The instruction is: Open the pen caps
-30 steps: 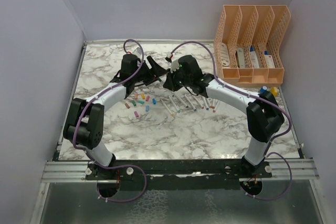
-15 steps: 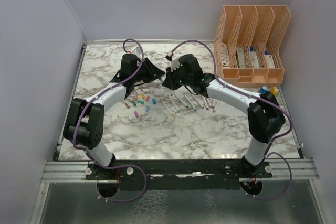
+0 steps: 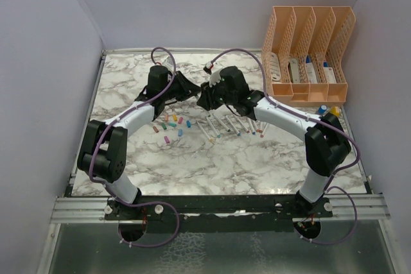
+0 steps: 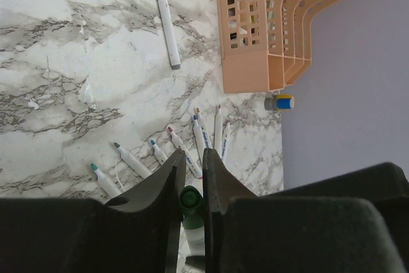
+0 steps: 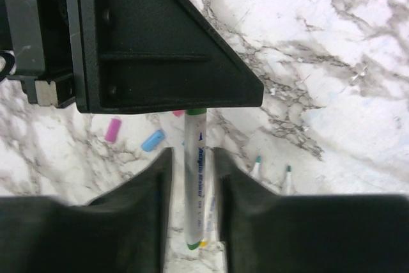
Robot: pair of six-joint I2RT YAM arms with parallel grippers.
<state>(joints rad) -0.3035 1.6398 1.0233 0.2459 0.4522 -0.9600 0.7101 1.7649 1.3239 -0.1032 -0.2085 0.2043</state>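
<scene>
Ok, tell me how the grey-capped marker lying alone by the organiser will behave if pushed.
The grey-capped marker is a slim round barrel, so it will probably roll sideways on the smooth marble table. It looks like rigid plastic, likely light, and should slide rather than bend.

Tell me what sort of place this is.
Probably a robot test cell: a marble-patterned table boxed in by plain walls, two arms bolted to a rail, and stationery props: pens, loose pen caps, a peach file organiser.
</scene>
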